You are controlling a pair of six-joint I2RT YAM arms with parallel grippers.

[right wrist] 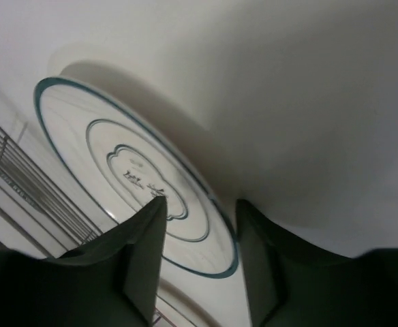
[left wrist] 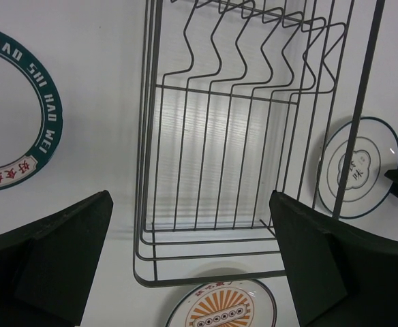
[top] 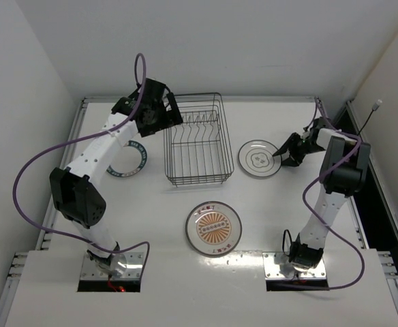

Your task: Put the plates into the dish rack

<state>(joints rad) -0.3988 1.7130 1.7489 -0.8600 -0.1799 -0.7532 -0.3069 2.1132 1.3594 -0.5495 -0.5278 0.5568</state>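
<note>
Plates: three, all flat on the bench [top: 287, 218], none yet in the dish rack [top: 195, 182].
- Line-motif plate [top: 253, 160]: directly at the right gripper [right wrist: 202, 203], whose jaws stand part-spread astride the plate's near rim, one finger over the face and one outside. No pinch is visible.
- Sunburst plate [top: 213, 227]: well apart from both grippers, on the near side of the rack.
- Teal-rim plate [top: 134, 162]: beside and below the left gripper [left wrist: 191, 201], partly under that arm.
- Left gripper: jaws spread wide, holding nothing, hanging over the rack.

Hazards (judged):
- The rim is thin and lies flat. If the outer finger fails to get beneath it, the closing jaws may push the plate toward the rack rather than grip it.
- A hold on the edge alone may let the plate pivot or slip when lifted.
- The left arm above the rack may crowd the loading path.

Surface: smooth white bench with metal edge rails.
Room: plain white walls [top: 219, 41] on three sides, with purple cables [top: 22, 177] looped off the arms.
</note>
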